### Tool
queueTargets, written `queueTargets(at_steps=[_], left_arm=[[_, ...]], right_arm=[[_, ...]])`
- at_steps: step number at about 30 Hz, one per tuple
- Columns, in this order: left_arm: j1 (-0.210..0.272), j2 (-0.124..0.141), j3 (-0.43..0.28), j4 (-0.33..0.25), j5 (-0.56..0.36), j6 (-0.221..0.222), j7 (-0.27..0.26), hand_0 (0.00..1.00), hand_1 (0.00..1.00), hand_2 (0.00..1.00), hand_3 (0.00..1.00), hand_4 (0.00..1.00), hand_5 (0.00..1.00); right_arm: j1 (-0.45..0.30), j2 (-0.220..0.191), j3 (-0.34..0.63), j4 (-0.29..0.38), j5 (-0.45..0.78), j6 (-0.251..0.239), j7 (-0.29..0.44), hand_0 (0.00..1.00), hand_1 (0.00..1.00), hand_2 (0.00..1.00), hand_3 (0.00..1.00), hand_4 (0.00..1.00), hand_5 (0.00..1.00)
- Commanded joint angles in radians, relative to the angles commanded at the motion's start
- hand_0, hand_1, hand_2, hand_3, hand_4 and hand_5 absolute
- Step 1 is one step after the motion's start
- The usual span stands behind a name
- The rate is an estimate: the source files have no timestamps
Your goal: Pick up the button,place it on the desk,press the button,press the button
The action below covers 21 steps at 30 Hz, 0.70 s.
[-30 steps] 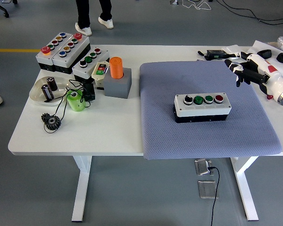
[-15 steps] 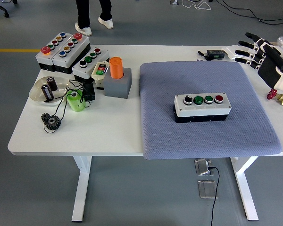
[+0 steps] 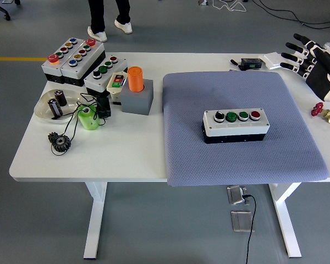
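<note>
The right robot hand (image 3: 311,58) has pulled back to the table's (image 3: 126,148) edge, fingers spread and empty. The button box (image 3: 236,125) sits on the gray mat (image 3: 236,159), likely pressed already.

The right hand (image 3: 314,60) is cut off by the right edge; only the person's legs (image 3: 107,16) show.

Black-and-white right robot hand (image 3: 313,59) drawn back toward the counter's far right edge, raised, fingers now spread.
</note>
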Motion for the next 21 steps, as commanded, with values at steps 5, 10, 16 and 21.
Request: queueTargets(at_steps=[5, 10, 16, 21], left_arm=[[0.0, 0.0, 0.003, 0.0, -0.003, 0.0, 0.0, 0.656, 0.701, 0.724, 0.496, 0.319, 0.964], [-0.002, -0.001, -0.004, 0.0, 0.001, 0.002, 0.001, 0.655, 0.702, 0.724, 0.496, 0.32, 0.964], [-0.004, -0.001, -0.006, 0.0, 0.003, 0.002, 0.002, 0.655, 0.702, 0.724, 0.497, 0.32, 0.963], [-0.008, -0.001, -0.011, 0.0, 0.002, 0.002, 0.001, 0.655, 0.702, 0.724, 0.498, 0.321, 0.965]], right_arm=[[-0.004, -0.005, 0.009, 0.007, -0.01, -0.007, 0.003, 0.796, 0.782, 0.858, 0.901, 0.63, 0.521], [0.006, -0.006, 0.007, 0.019, -0.021, -0.007, 0.004, 0.79, 0.778, 0.852, 0.904, 0.626, 0.517], [0.011, -0.005, 0.009, 0.008, -0.002, -0.009, -0.004, 0.794, 0.776, 0.849, 0.904, 0.621, 0.504], [0.017, -0.004, 0.004, 0.011, -0.015, -0.013, -0.019, 0.793, 0.774, 0.846, 0.904, 0.609, 0.488]])
